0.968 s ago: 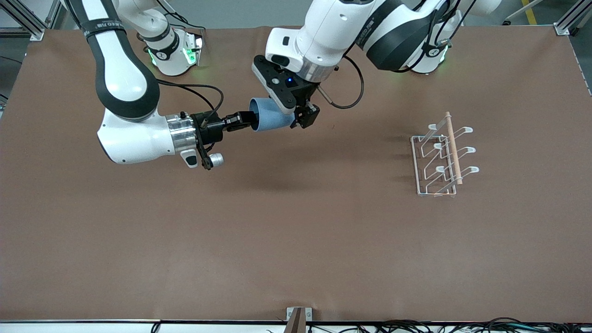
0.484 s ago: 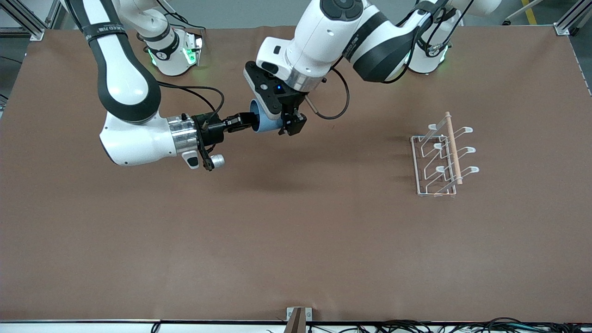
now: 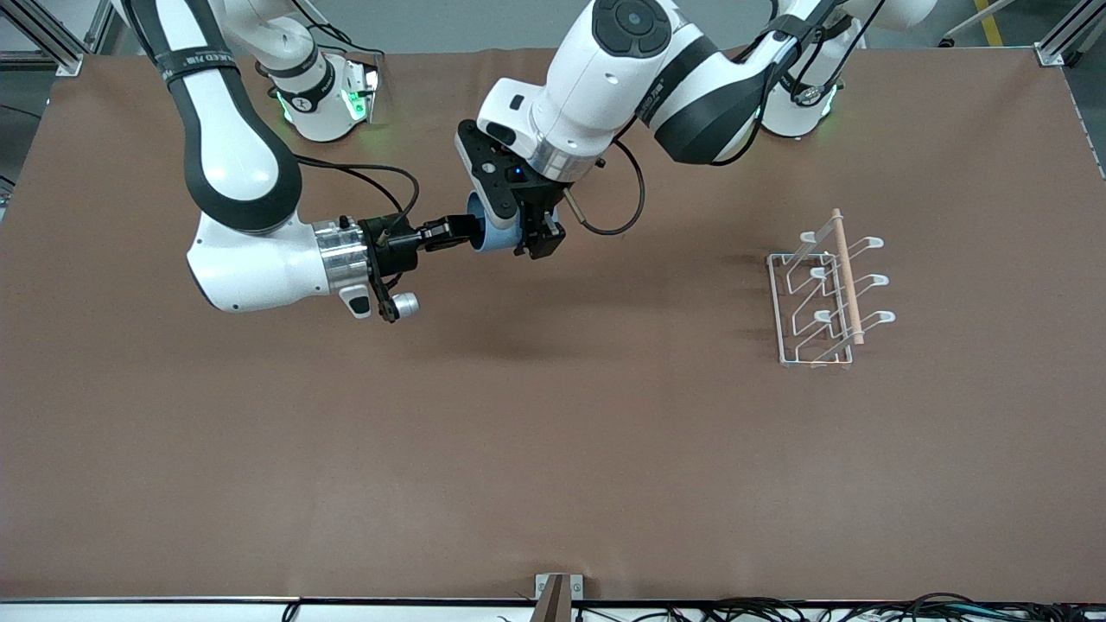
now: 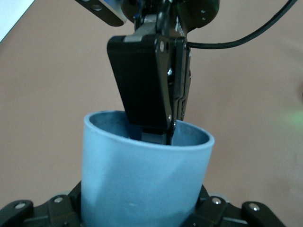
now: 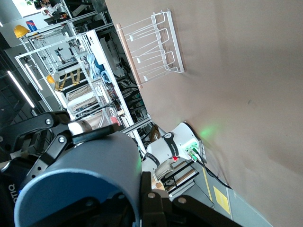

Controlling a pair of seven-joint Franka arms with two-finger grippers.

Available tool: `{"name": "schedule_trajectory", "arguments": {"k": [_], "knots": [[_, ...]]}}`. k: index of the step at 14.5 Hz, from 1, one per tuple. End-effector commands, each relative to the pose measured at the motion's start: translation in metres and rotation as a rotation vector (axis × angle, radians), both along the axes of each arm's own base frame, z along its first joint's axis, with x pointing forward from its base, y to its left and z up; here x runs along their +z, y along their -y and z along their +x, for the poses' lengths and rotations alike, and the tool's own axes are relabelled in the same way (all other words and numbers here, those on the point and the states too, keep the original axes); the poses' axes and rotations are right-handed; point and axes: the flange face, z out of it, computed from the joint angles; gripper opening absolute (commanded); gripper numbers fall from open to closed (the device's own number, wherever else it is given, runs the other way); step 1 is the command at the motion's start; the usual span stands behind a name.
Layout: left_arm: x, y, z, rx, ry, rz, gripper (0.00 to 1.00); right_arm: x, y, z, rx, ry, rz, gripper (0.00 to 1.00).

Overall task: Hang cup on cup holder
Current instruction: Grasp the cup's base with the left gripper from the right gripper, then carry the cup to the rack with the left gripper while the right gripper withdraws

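The cup [image 3: 489, 231] is up in the air over the middle of the desk [image 3: 553, 449], lying on its side and caught between both arms at once. The right pincer [image 3: 458, 230] is pinching the rim, one finger reaching into the mouth as the left wrist view shows, and the left pincer [image 3: 534, 240] is pressed onto the cup's body from above, its fingers [image 4: 61, 208] hugging the lower wall of the cup [image 4: 142, 179]. This looks like the middle of a handover: both arms hold the cup, and neither has let go yet. The cup holder [image 3: 821, 298] stands well apart, toward the left arm's end of the desk, upright on its wire base with its wooden rod [image 3: 846, 276] on top and all of its prongs bare. So the pick-up appears done and the transfer half done. What is left, by my judgement, is for the right pincer to release and draw clear, then for the left arm to carry the cup over to the cup holder, turn it mouth down and slip it onto one of the prongs.
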Motion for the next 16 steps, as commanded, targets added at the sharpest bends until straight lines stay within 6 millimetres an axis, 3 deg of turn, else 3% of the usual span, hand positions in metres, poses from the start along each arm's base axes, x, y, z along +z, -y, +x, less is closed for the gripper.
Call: {"name": "schedule_trajectory", "arguments": {"k": [1, 2, 3, 6, 8, 11, 14, 16], "knots": [[-0.004, 0.000, 0.011, 0.002, 0.014, -0.001, 0.46, 0.010, -0.001, -0.006, 0.008, -0.008, 0.031, 0.19], [-0.004, -0.001, 0.012, 0.007, 0.013, -0.002, 0.46, 0.010, 0.001, -0.005, 0.011, -0.008, 0.035, 0.62], [-0.002, -0.004, 0.014, 0.011, 0.017, -0.003, 0.46, 0.011, 0.003, -0.005, 0.018, -0.008, 0.038, 1.00], [0.008, -0.020, 0.023, 0.027, 0.032, 0.012, 0.46, 0.015, 0.031, 0.006, -0.001, -0.007, 0.047, 1.00], [0.008, -0.048, 0.038, 0.051, -0.002, 0.072, 0.47, 0.015, 0.060, 0.020, -0.052, 0.002, 0.036, 1.00], [0.005, -0.085, 0.052, 0.062, -0.005, 0.221, 0.48, 0.006, 0.121, 0.038, -0.124, 0.033, -0.076, 1.00], [-0.003, -0.137, 0.073, 0.092, -0.019, 0.398, 0.49, -0.005, 0.193, 0.044, -0.130, 0.073, -0.290, 1.00], [-0.010, -0.168, 0.084, 0.083, -0.022, 0.521, 0.49, 0.002, 0.233, 0.047, -0.132, 0.128, -0.441, 1.00]]}}
